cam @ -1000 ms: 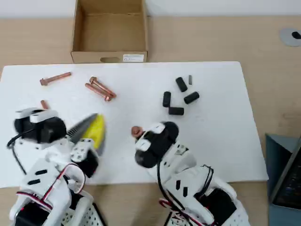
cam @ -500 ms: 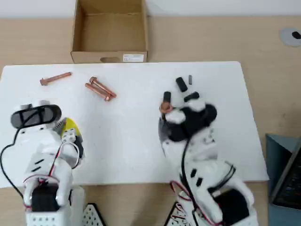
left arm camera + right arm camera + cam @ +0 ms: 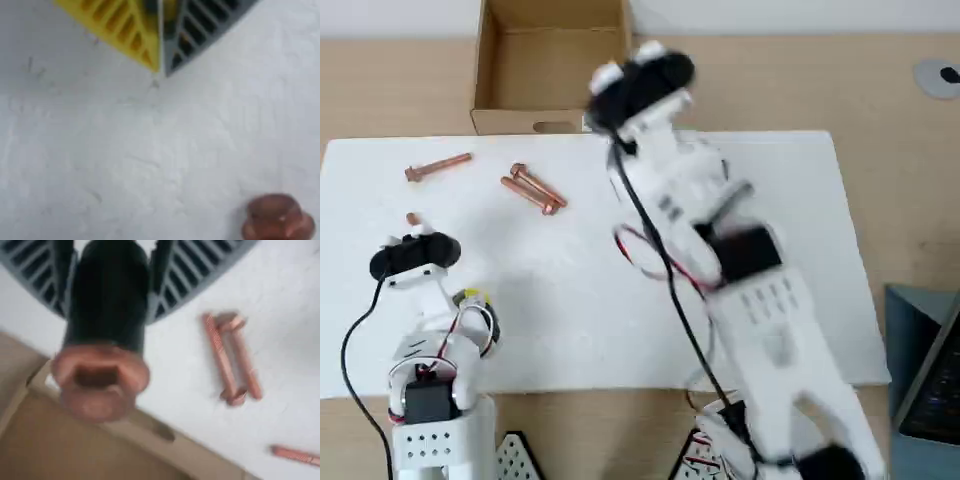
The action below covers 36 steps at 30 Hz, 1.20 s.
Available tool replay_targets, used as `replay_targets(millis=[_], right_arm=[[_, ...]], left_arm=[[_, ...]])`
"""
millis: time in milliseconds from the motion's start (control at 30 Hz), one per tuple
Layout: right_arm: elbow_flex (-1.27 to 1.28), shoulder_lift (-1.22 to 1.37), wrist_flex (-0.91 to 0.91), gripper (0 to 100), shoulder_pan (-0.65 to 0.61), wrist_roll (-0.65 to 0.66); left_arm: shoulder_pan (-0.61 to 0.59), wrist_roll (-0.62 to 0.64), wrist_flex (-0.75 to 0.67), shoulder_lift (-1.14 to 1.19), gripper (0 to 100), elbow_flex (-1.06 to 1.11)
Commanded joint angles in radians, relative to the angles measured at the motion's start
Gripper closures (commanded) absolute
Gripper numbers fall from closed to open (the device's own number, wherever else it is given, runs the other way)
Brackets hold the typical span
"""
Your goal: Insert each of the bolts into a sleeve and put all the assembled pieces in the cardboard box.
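The right end effector (image 3: 110, 295) clamps a black sleeve (image 3: 107, 315) with a bolt (image 3: 100, 377) through it, the copper head hanging just past the fingertips. Directly below is the front wall of the cardboard box (image 3: 75, 450), not its open middle. Released here, the piece could strike that wall and drop back onto the table (image 3: 280, 300). The bolt, head down, could also slide out, since only the sleeve is gripped. The left end effector (image 3: 161, 65) is pinched closed on nothing, with a loose bolt (image 3: 277, 220) near its tips. A pale patch beside the head may be a label (image 3: 47, 382); no writing can be read.
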Motion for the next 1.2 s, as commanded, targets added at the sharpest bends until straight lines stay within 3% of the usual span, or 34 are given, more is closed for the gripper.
replay_targets(millis=[0, 367, 600, 733, 900, 1167], right_arm=[[-0.208, 0.182, -0.095, 98.9, 0.016, 0.086], [-0.628, 0.769, -0.296, 98.9, 0.027, 0.37], [-0.924, 1.135, -0.327, 98.7, 0.065, 0.52], [-1.112, 1.28, -0.292, 98.1, 0.067, 0.555], [-1.328, 1.405, -0.14, 86.3, 0.059, 0.574], [-1.56, 1.523, -0.012, 85.7, 0.059, 0.574]], left_arm=[[-0.014, -0.003, -0.006, -0.008, 100, -0.006], [-0.017, 0.017, -0.006, -0.008, 100, -0.006], [-0.018, 0.034, -0.006, -0.008, 100, -0.006], [-0.018, 0.034, -0.006, -0.008, 100, -0.008], [-0.018, 0.034, -0.006, -0.008, 100, -0.008], [-0.018, 0.034, -0.006, -0.008, 100, -0.008]])
